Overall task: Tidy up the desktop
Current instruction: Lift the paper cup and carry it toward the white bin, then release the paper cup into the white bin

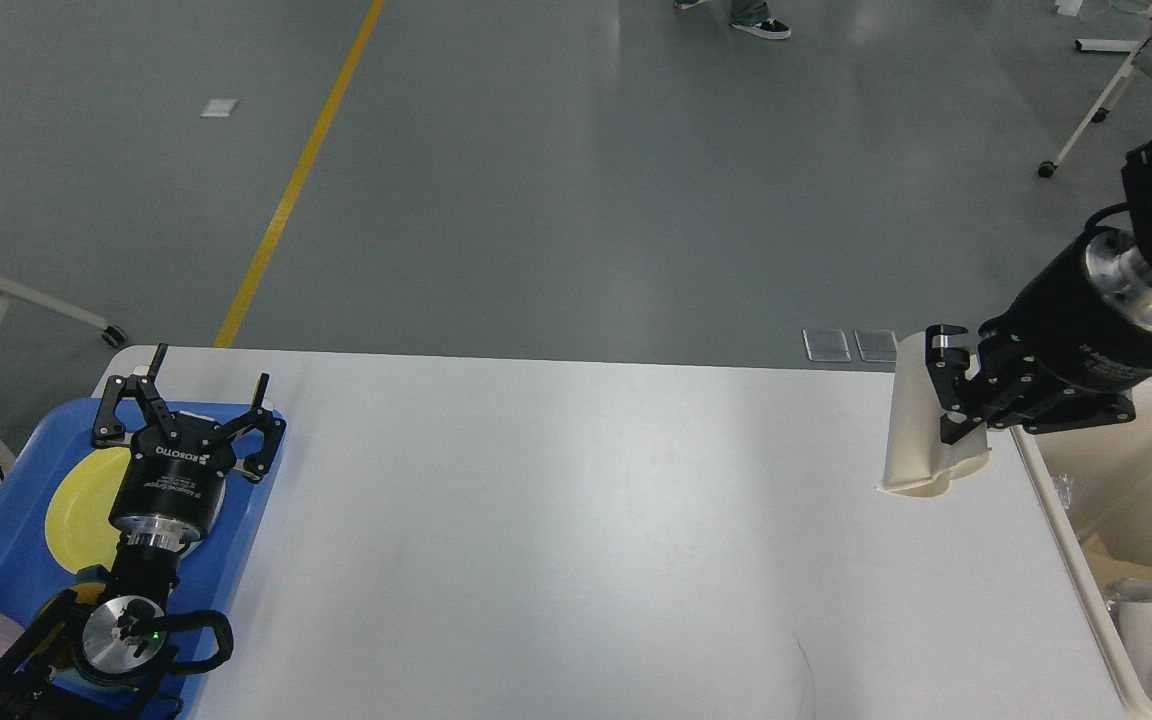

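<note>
The desktop (576, 540) fills the middle: one rigid, smooth slab, nothing to grab. At 3 o'clock, one beige bin (1086, 540); at 8, one blue tray (6, 570) with one yellow plate (76, 510). The right gripper (948, 390) pinches one light, crushable paper cup (921, 440), probably by the wall. The left gripper (194, 400) hangs spread wide, empty.

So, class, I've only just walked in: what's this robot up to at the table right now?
It is tidying the desktop. The right pincer is shut on a crumpled white paper cup, holding it above the table's right end, just short of the beige bin, which already has rubbish in it. The left pincer is open and holds nothing, over the blue tray, where a yellow plate lies. The rest of the tabletop looks bare.
</note>
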